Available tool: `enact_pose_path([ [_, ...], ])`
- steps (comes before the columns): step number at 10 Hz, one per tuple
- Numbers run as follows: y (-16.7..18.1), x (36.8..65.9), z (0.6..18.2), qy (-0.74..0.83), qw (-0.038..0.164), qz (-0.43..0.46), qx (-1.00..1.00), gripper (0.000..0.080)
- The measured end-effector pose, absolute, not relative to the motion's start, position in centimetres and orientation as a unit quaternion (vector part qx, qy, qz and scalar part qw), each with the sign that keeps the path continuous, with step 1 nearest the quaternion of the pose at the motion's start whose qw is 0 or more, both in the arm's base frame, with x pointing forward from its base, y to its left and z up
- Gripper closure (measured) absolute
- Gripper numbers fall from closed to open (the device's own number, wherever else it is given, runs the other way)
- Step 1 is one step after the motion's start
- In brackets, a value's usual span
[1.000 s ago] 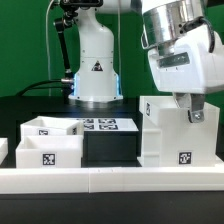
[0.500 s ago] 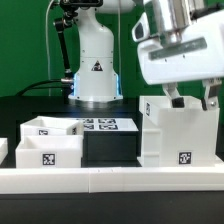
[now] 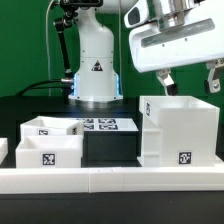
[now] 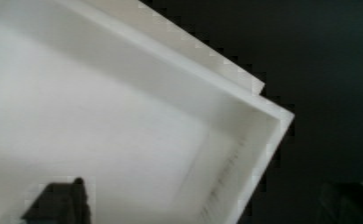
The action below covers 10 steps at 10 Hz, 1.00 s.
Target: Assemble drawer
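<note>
The drawer's large white housing [image 3: 180, 130] stands upright at the exterior view's right, with a tag low on its front. Its wall and corner fill the wrist view [image 4: 125, 130]. Two small white trays [image 3: 44, 128] [image 3: 45, 152] sit at the exterior view's left, one behind the other. My gripper [image 3: 190, 80] hangs just above the housing's top rim, open and empty, with its fingers spread wide. In the wrist view my gripper [image 4: 210, 205] shows one dark fingertip [image 4: 57, 200] over the housing's inside and the other beyond its wall.
The marker board [image 3: 100, 125] lies flat behind the trays. A long low white rail [image 3: 110, 180] runs along the front. A black block [image 3: 108, 148] sits between the trays and the housing. The arm's white base [image 3: 97, 70] stands at the back.
My gripper has risen from the housing's top wall to just above it. The housing and the trays have not moved.
</note>
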State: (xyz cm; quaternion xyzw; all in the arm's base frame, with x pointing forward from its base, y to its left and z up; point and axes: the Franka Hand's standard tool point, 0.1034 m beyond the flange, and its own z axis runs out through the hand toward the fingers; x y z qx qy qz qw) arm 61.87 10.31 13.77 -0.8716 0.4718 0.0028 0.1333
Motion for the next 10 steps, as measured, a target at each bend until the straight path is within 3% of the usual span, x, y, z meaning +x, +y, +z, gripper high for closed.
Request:
enact_pose_path([
  [1, 10.3, 61.8, 13.7, 0.436, 0.133, -0.002, -0.89, 0.0151],
  [2, 10.1, 61.2, 13.6, 0.34, 0.114, -0.003, -0.933, 0.0151],
  [4, 8.6, 60.9, 13.4, 0.23, 0.102, -0.009, -0.968, 0.0151],
  [8, 8.4, 60.8, 13.3, 0.095, 0.099, -0.019, -0.99, 0.0151],
  [10, 5.6, 60.0, 14.4, 0.057, 0.096, 0.0, -0.994, 0.0151],
])
